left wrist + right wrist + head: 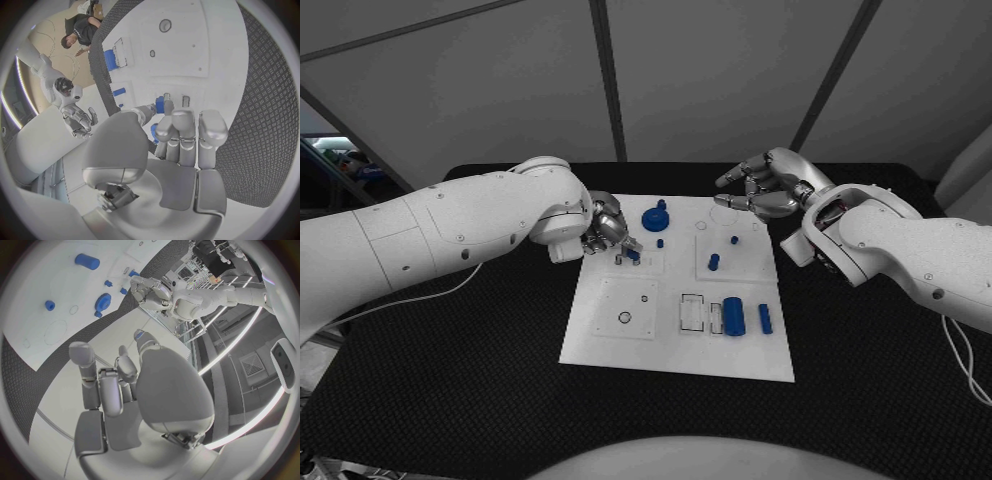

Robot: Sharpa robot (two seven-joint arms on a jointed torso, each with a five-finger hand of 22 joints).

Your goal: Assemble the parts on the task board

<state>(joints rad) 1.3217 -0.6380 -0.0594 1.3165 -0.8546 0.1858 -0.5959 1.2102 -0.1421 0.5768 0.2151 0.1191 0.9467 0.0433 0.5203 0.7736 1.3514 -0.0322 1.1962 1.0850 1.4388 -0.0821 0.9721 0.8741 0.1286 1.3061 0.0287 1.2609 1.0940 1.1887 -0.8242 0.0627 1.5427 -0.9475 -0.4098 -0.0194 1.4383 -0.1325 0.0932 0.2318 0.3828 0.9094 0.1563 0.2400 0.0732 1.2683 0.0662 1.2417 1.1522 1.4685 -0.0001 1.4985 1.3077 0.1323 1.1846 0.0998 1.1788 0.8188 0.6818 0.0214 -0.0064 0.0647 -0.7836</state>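
The white task board [678, 345] lies mid-table. My left hand [606, 232] hovers over its far left corner. In the left wrist view its thumb and a finger pinch a small blue part [160, 104]. My right hand [764, 190] hangs above the board's far right corner with fingers curled. In the right wrist view a small bluish patch shows at the thumb tip. A blue gear with a knob [656, 218] stands at the board's far edge. A short blue peg [714, 262] stands mid-board. A thick blue cylinder [734, 316] and a slimmer blue piece [764, 318] lie near the right edge.
The board has a round hole [625, 318] in a square plate on its near left and outlined slots [692, 312] beside the cylinder. Black matting [459, 380] surrounds the board. Grey wall panels stand behind the table.
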